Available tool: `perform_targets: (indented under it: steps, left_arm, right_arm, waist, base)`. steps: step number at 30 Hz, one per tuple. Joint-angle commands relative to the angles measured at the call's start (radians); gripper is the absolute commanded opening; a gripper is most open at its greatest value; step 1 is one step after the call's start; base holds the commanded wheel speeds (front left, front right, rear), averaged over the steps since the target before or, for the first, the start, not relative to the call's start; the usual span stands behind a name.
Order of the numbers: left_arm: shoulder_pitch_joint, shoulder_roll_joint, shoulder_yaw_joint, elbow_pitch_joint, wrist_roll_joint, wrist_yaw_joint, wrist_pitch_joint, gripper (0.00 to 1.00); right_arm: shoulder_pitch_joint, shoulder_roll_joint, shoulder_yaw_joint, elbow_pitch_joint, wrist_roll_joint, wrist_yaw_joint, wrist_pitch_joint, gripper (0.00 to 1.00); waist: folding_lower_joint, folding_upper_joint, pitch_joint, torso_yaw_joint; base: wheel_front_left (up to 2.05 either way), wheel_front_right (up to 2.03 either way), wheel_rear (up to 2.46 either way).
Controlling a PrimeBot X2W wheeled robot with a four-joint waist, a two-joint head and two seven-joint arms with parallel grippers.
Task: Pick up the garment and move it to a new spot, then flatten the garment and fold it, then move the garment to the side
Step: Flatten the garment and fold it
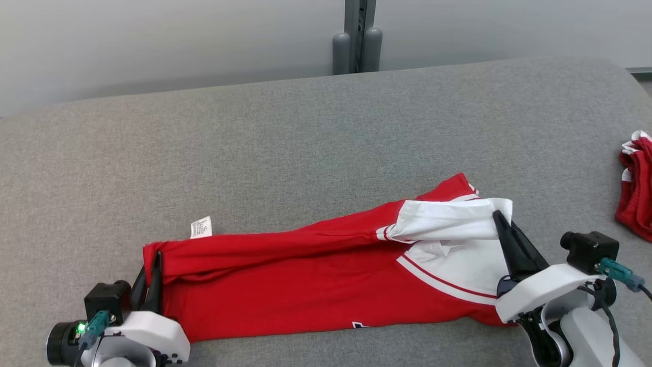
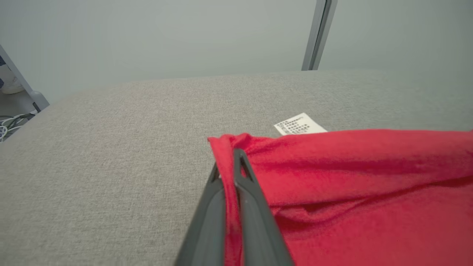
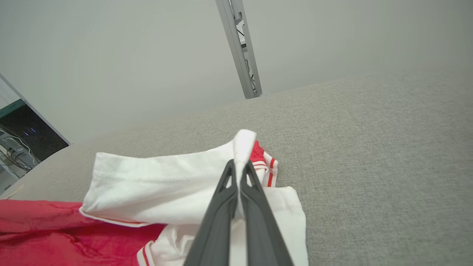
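Grey woven cloth covers the tabletop (image 1: 305,132), with a pale wall behind it. The red-and-white garment (image 1: 305,275) lies stretched in a long band across the near half, from 8 o'clock to 4 o'clock. The left end effector (image 1: 154,260) is clamped on the red hem corner at 8 o'clock, and the right end effector (image 1: 496,216) pinches a white folded edge at 4 o'clock. It looks like light, limp jersey that would sag between holds, so corners and hems seem best to grip.

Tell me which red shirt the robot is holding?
The long red garment in front, pinched by the left gripper and right gripper. The bunched garment at the right edge lies untouched.
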Motion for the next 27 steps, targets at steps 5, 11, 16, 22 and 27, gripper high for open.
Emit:
perform_targets:
  steps: [5,11,16,22,27]
  left_arm:
    - [0.045,0.003,0.023,-0.025,0.018,-0.016,-0.001,0.00]
    - [0.084,-0.012,0.036,-0.039,0.021,-0.008,-0.001,0.93]
    - [0.179,-0.026,0.059,-0.114,0.033,0.053,-0.001,1.00]
    - [0.279,-0.029,0.035,-0.198,0.060,0.127,-0.001,1.00]
    - [0.310,-0.029,-0.013,-0.230,0.046,0.166,-0.001,1.00]
  right_arm:
    - [0.043,0.021,-0.032,-0.002,-0.021,0.000,-0.006,0.00]
    - [0.076,0.035,-0.045,0.016,-0.050,0.000,-0.006,0.45]
    - [0.138,0.046,-0.126,-0.006,-0.068,0.000,-0.006,1.00]
    - [0.191,0.067,-0.216,-0.025,-0.137,0.000,-0.006,1.00]
    - [0.195,0.090,-0.253,-0.011,-0.197,0.000,-0.005,1.00]
  waist:
    - [0.0000,-0.0001,-0.013,-0.010]
    - [0.0000,-0.0001,-0.016,-0.016]
    - [0.0000,-0.0001,-0.040,-0.009]
    - [0.0000,-0.0001,-0.080,0.006]
    - [0.0000,-0.0001,-0.103,0.031]
  base:
    - [0.00,0.00,0.00]
    - [0.00,0.00,0.00]
    - [0.00,0.00,0.00]
    - [0.00,0.00,0.00]
    - [0.00,0.00,0.00]
